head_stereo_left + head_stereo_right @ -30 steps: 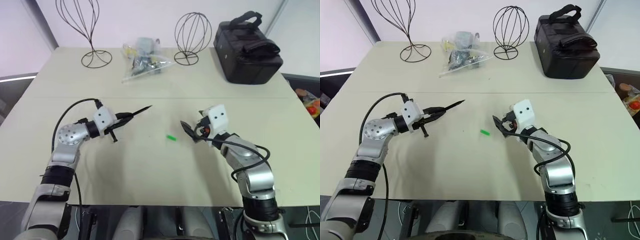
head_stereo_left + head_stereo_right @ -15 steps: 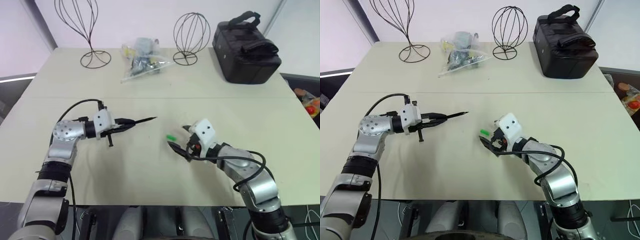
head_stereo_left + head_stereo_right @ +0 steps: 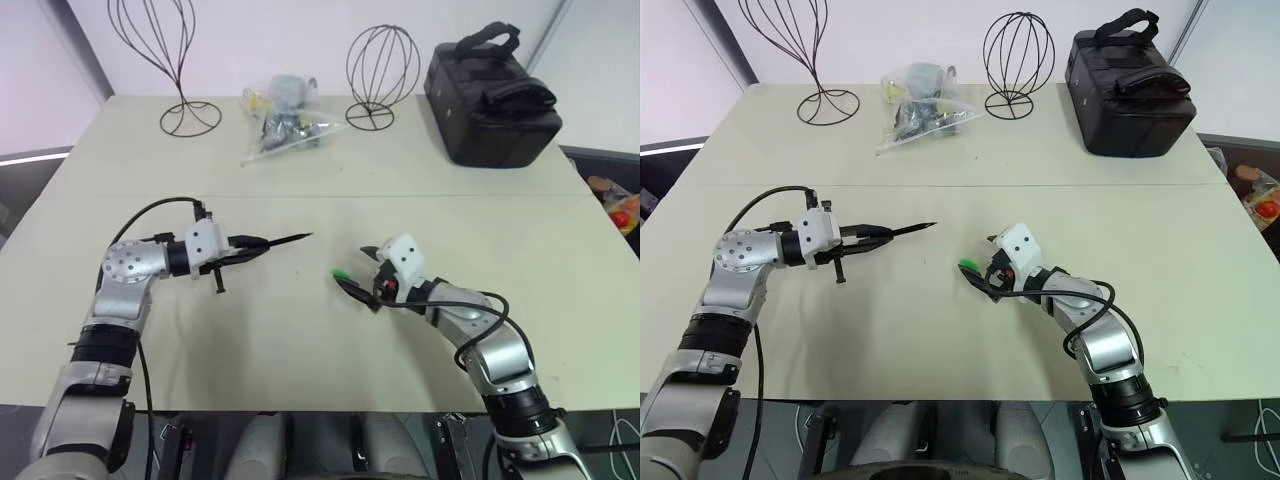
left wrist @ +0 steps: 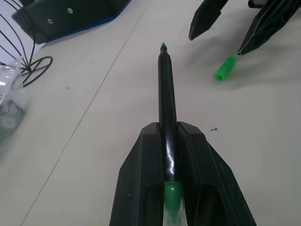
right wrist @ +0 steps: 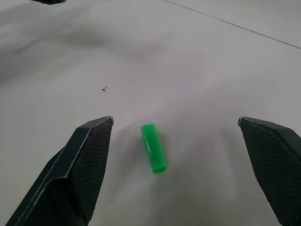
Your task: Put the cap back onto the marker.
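The marker [image 4: 167, 110] is gripped in the left end effector [image 3: 250, 248], whose two black fingers [image 4: 136, 188] are closed tight on its rear part. The dark barrel is held roughly level above the bench [image 3: 300, 340], and its pointed tip is aimed toward the robot's right, at the area where the cap lies. A green rear end of the marker is seen between the fingers in the left wrist view.

The cap [image 5: 153, 148] is lying flat on the bench, free of any grip. The right end effector [image 3: 362, 275] is set low over the bench with its fingers [image 5: 89, 155] spread wide, one on each side of the cap. In the right wrist view the cap is seen nearer one finger than the other, touched by neither.

The marker tip and the cap are kept apart by a stretch of bare bench.

At the far side of the bench a black bag [image 3: 492, 95], two wire stands [image 3: 385, 62] and a clear plastic bag of small items [image 3: 285, 118] are placed, well apart from both arms.
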Motion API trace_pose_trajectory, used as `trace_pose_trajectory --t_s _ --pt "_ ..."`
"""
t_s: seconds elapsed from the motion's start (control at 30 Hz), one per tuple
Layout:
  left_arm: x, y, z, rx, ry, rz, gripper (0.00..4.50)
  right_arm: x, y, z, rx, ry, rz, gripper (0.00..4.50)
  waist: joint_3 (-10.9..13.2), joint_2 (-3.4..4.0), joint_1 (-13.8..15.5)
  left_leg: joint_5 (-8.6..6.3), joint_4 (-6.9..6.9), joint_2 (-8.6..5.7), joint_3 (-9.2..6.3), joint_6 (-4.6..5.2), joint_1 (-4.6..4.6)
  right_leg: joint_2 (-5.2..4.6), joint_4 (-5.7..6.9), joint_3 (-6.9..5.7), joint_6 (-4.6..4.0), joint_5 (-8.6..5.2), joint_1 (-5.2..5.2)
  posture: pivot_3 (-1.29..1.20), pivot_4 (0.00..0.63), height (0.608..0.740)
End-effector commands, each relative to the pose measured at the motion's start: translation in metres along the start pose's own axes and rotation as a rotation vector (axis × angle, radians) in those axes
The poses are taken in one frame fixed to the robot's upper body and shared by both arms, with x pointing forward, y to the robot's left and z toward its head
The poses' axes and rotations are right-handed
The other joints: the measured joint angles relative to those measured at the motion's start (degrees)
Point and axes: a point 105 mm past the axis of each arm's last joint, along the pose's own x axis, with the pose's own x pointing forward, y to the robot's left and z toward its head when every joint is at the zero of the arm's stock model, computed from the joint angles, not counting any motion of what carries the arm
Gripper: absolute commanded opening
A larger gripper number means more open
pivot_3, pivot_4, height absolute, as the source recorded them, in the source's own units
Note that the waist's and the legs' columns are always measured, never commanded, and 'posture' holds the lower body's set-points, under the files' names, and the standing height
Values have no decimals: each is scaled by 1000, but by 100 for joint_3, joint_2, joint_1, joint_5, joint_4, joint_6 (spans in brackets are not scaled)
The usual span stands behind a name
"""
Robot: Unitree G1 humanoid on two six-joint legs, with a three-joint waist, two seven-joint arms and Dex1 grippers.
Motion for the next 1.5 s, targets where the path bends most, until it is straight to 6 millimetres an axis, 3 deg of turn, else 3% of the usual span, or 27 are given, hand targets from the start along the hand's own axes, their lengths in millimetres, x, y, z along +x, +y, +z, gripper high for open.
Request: trace_pose_trajectory --t_s 0.03,0.43,1.0,1.13,1.43,1.5 --pt "-9 -2 8 37 -5 -15 51 4 3 7 -14 -48 11 4377 0 1 -8 0 0 1 1 0 0 -1 0 1 0 0 -1 0 150 740" --pt "-11 6 11 50 8 -6 51 10 15 -13 21 -21 29 4377 0 1 14 0 1 0 0 0 0 -1 1 0 0 0 1 0 150 740" --pt "-1 7 16 63 -11 -1 51 2 13 -36 11 39 8 4377 0 0 22 0 3 0 0 0 1 -1 0 0 0 0 4 0 150 740" --pt "0 7 16 63 -14 0 0 1 13 -39 4 51 7 3070 -1 -1 20 0 3 0 0 0 2 -1 1 0 0 0 5 0 150 740" --pt "2 8 17 68 -20 2 0 -3 15 -40 -10 60 18 3070 -2 -2 28 0 3 0 0 0 4 -1 0 -1 0 0 7 0 150 740" --pt "3 8 18 67 -23 3 0 -3 15 -41 -16 66 18 2521 -2 -2 27 0 3 0 0 0 4 -1 0 -1 0 0 7 0 150 740"
